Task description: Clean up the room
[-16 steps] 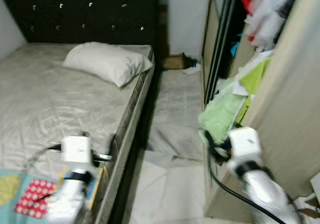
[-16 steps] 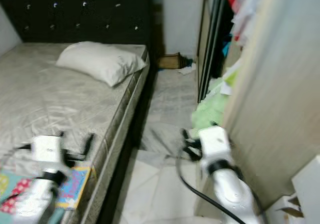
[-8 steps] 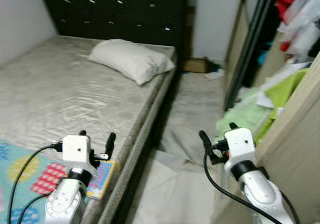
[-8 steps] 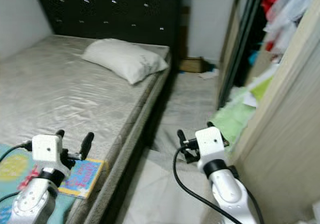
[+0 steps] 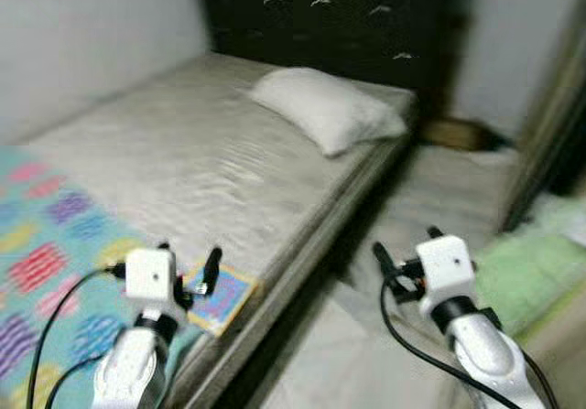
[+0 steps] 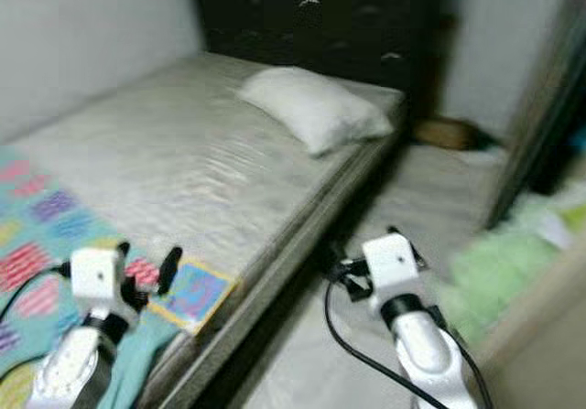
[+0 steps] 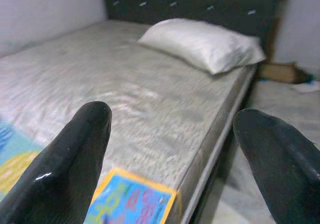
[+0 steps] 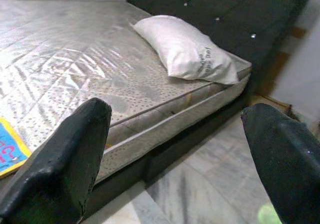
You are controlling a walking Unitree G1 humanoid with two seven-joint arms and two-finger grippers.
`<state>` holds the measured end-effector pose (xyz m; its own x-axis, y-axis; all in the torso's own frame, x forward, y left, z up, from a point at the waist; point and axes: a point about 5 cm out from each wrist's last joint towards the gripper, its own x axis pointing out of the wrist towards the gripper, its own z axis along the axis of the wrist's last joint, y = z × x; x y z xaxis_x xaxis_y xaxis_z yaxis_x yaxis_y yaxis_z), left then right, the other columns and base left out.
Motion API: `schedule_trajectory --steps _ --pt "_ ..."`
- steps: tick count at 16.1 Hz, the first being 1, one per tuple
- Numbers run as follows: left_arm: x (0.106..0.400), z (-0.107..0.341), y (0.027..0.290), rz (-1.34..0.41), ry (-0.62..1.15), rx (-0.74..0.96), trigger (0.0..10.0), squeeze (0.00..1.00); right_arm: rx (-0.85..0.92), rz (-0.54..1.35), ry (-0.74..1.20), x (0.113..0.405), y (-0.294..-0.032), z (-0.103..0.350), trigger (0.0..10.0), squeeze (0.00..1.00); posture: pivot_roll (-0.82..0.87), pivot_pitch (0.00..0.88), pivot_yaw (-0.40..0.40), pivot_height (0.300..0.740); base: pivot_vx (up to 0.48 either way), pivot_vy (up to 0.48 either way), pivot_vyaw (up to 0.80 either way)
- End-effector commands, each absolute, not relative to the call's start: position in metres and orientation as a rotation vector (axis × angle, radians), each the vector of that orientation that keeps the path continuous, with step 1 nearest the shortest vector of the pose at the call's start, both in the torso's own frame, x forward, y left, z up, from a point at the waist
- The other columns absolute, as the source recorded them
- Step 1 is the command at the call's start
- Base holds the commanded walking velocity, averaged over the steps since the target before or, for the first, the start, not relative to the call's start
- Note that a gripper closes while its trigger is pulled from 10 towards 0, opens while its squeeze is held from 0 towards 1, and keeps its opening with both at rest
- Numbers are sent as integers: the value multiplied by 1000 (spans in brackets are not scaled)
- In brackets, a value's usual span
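Left eye view: a bed point(image 5: 174, 153) with a bare grey mattress runs back to a dark tufted headboard point(image 5: 330, 16). 1 white pillow point(image 5: 330, 107) lies at the head of the mattress, near the edge facing the aisle. A colourful patterned blanket point(image 5: 55, 272) covers the near end of the bed. The left gripper point(image 5: 188, 267) hovers over the near edge of the bed, its 2 black fingers spread and holding nothing. Just beyond its fingertips lies a flat blue book with a yellow border point(image 5: 224, 295). The right gripper point(image 5: 403, 258) hangs over the pale floor point(image 5: 366, 354) of the aisle, fingers apart and empty. A heap of green cloth point(image 5: 540, 272) sits on the floor at the right.

Right eye view: the same scene, blurred. A brown box point(image 6: 444, 133) lies on the floor past the bed's far corner.

Left wrist view: both spread fingers point(image 7: 65, 159) frame the mattress and pillow. The blue book shows blurred lettering that cannot be read.

Right wrist view: the 2 fingers point(image 8: 60, 159) stand wide apart over the bed's side. The pillow carries small dark print, too blurred to read.
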<state>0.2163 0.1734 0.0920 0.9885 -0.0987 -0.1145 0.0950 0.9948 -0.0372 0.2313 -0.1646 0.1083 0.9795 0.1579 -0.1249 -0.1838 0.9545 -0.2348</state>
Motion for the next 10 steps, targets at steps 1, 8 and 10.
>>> schedule_trajectory --steps 1,8,10 --pt "219 98 178 -84 92 -15 10000 0 -240 186 95 233 -160 110 10000 0 -122 0 28 740 0 0 581" --pt "220 100 174 -114 80 -20 10000 0 -229 186 94 233 -160 110 10000 0 -122 0 27 740 0 0 0" --pt "220 100 174 -114 81 -24 10000 0 -230 187 96 233 -160 109 10000 0 -122 0 27 740 0 0 0"
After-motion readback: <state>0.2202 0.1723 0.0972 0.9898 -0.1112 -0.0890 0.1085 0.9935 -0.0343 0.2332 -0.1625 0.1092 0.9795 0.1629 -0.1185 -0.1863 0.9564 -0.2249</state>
